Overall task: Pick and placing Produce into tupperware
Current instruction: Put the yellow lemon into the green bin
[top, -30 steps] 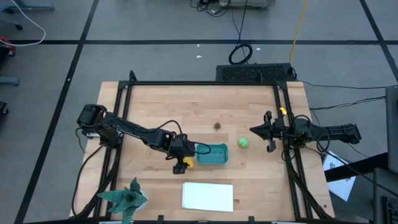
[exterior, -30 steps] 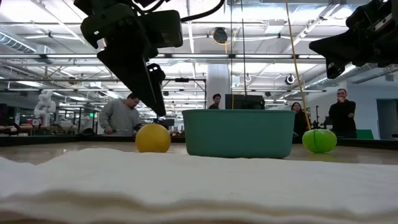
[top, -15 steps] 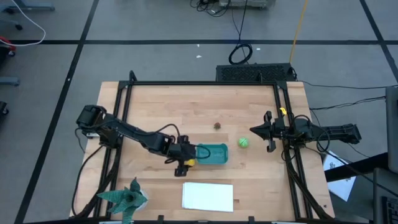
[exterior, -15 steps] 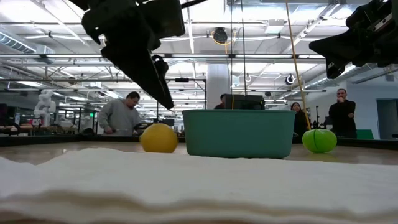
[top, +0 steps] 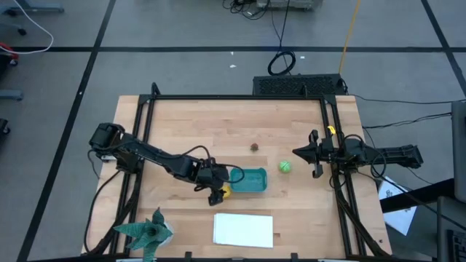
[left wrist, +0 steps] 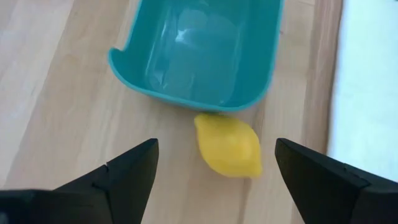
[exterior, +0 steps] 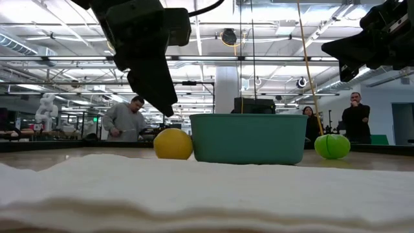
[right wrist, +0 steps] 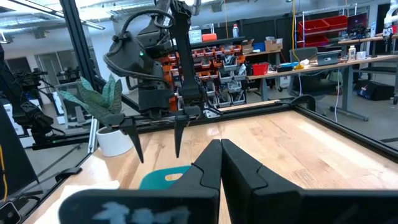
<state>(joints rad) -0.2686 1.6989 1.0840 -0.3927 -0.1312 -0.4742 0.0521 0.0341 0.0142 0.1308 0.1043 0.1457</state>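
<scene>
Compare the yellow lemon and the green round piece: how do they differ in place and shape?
The yellow lemon lies against the teal tub's outer wall, below the left gripper's open fingers; the green round piece sits apart from the tub, toward the right gripper. The lemon is oval with pointed ends, the green piece ball-shaped. Both rest on the wooden table, outside the tub.

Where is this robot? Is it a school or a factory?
Probably a robotics lab or workshop. Beyond the wooden table stand shelves of red parts bins, workbenches with gear and bright ceiling lights, and people stand about watching.
</scene>
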